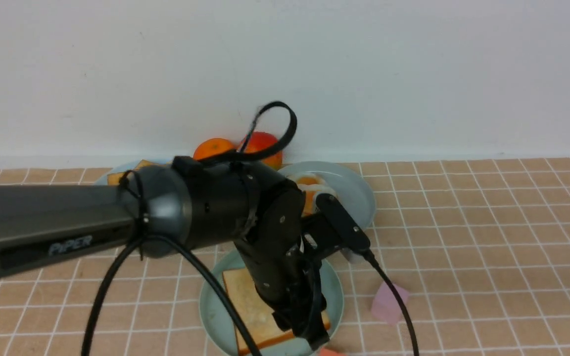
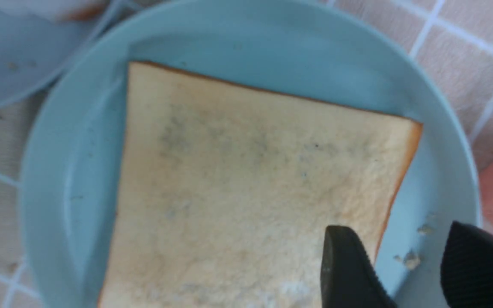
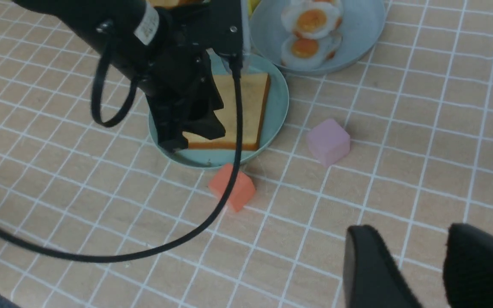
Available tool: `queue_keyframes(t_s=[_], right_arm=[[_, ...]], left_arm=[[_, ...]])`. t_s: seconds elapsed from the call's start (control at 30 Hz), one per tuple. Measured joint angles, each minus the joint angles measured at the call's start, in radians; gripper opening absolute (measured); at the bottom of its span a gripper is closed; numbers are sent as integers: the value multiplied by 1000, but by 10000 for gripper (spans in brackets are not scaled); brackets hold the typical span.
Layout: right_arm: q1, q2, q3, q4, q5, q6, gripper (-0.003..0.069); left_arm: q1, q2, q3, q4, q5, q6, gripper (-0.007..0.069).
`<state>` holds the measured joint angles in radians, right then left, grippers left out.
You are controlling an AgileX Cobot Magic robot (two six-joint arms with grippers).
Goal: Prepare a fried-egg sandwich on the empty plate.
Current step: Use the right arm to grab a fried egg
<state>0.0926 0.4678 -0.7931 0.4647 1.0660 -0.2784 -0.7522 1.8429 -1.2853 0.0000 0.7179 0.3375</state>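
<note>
Left wrist view: left end effector (image 2: 398, 233) open, empty over the toast (image 2: 250, 184), seemingly light and stiff; grip a crust edge.

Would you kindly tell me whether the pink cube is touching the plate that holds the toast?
Apart. The right wrist view shows a strip of bare table between the pink cube and the plate under the toast.

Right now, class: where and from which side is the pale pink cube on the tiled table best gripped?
Probably from straight above, closing on two opposite upright faces of the pale pink cube. It sits flat, its sides look parallel, and it stands apart from the pale mint-green round plate and the orange block, leaving finger room.
</note>
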Motion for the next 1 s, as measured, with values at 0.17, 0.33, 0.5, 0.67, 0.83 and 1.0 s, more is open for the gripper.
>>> queue_keyframes(t_s=[0.17,0.33,0.5,0.67,0.83,1.0], right_arm=[[0,89,-1,27,-87,-16,288],[0,336,-35,128,-189,-134,244],[0,639,-132,295,-220,-269,146],[3,884,-237,387,-220,-336,59],[77,1112,-371,392,-243,-342,28],[134,1242,-487,387,-274,-315,34]], left_arm=[[0,-133,1,-10,3,-63,212],[0,-386,9,21,-9,-233,-13],[0,-621,167,58,-80,-363,-13],[0,-851,428,79,-186,-486,-13],[0,-1094,675,105,-348,-634,-13],[0,-1232,763,174,-420,-698,-13]])
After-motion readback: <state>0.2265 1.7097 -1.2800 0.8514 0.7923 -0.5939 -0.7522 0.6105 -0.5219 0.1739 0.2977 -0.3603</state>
